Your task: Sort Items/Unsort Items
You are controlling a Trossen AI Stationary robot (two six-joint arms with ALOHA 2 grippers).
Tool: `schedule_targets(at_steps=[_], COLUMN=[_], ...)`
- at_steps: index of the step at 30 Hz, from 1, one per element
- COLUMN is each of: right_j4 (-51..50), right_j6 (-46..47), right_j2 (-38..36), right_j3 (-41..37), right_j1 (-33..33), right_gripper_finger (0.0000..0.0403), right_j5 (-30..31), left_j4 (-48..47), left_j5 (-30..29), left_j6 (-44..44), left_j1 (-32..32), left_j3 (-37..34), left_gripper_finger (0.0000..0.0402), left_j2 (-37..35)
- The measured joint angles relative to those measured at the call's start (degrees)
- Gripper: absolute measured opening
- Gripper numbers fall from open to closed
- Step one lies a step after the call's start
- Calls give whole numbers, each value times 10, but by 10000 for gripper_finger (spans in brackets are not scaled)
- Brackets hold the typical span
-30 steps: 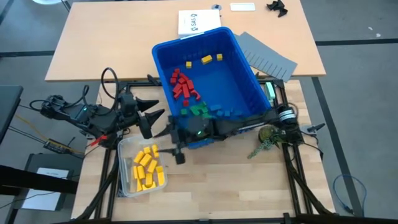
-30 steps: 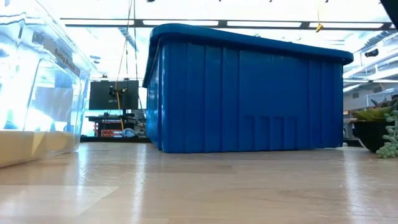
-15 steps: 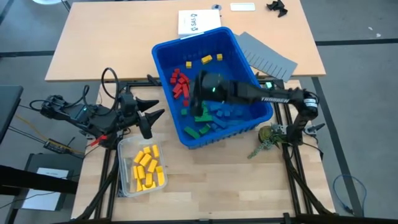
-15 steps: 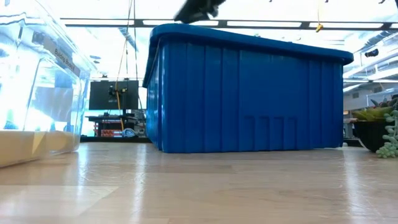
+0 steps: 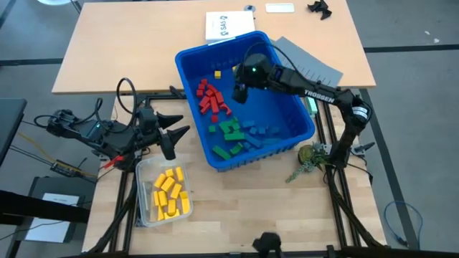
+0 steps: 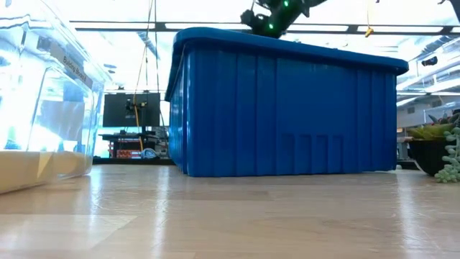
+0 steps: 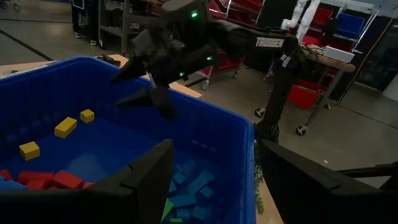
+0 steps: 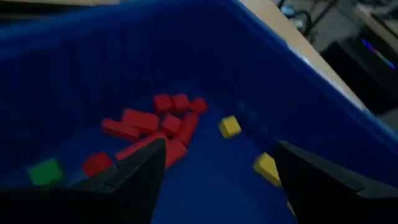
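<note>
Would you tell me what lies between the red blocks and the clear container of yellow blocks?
In the high view, the blue bin's wall and the idle left gripper lie between the red blocks and the clear container.

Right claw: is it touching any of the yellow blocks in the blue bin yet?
Apart. The right wrist view shows the right claw open and empty, with bare bin floor between its fingers and the yellow blocks below.

It looked like a robotics lab or workshop: long ceiling light strips (image 6: 215, 26), a dark monitor (image 6: 131, 109) on a bench behind the table, red storage bins (image 7: 239, 12) on racks, and cables (image 5: 43, 136) trailing beside the rig.
</note>
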Motion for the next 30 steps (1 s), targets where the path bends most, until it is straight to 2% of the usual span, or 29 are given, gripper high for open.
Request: schedule_targets(at_steps=[8,18,21,26,30], right_j4=[-78,-128,-171,-273,-283], right_j6=[-17,-37,-37,47,110], right_j2=[-17,-83,-109,-163,-207], right_j3=[-25,-22,-22,-22,-47], right_j1=[-32,-19,-13,7,46], right_gripper_finger=[294,293,293,293,293], right_j5=[-69,-82,-86,-108,-124], left_j4=[19,81,83,86,89], left_j5=[0,-13,-34,-38,-35], left_j6=[0,2,40,138,241], left_j1=[0,0,0,0,5], left_j3=[0,0,0,0,1], left_gripper_finger=[248,248,248,248,248], left_j2=[0,13,16,14,29])
